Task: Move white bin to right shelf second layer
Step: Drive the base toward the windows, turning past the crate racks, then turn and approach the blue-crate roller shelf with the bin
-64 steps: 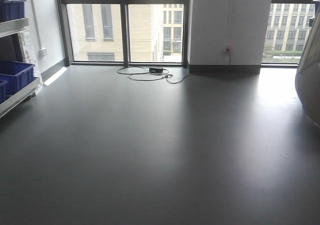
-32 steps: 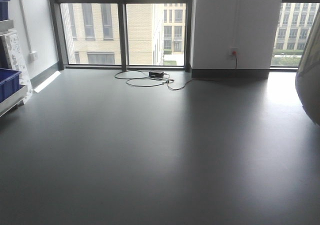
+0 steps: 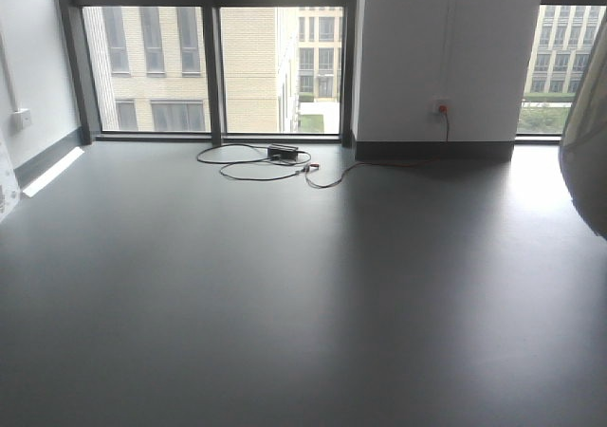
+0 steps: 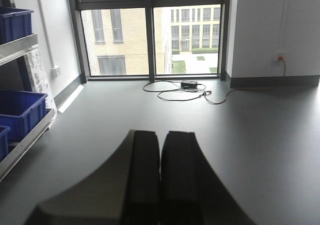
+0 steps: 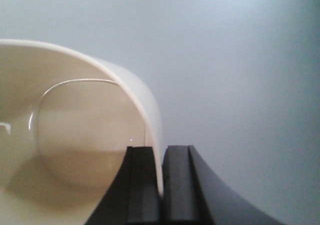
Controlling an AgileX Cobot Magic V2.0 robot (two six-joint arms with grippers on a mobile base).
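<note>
Right gripper (image 5: pixel 161 157) clamped on white bin (image 5: pixel 75 135) wall; bin toward 10 o'clock. Left gripper (image 4: pixel 160 137) fingers pressed together. Blue crates (image 4: pixel 20 110) at 9 o'clock.

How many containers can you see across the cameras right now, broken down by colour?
blue crates: 3 (left wrist view)
white bin: 1 (right wrist view)
Total: 4
</note>
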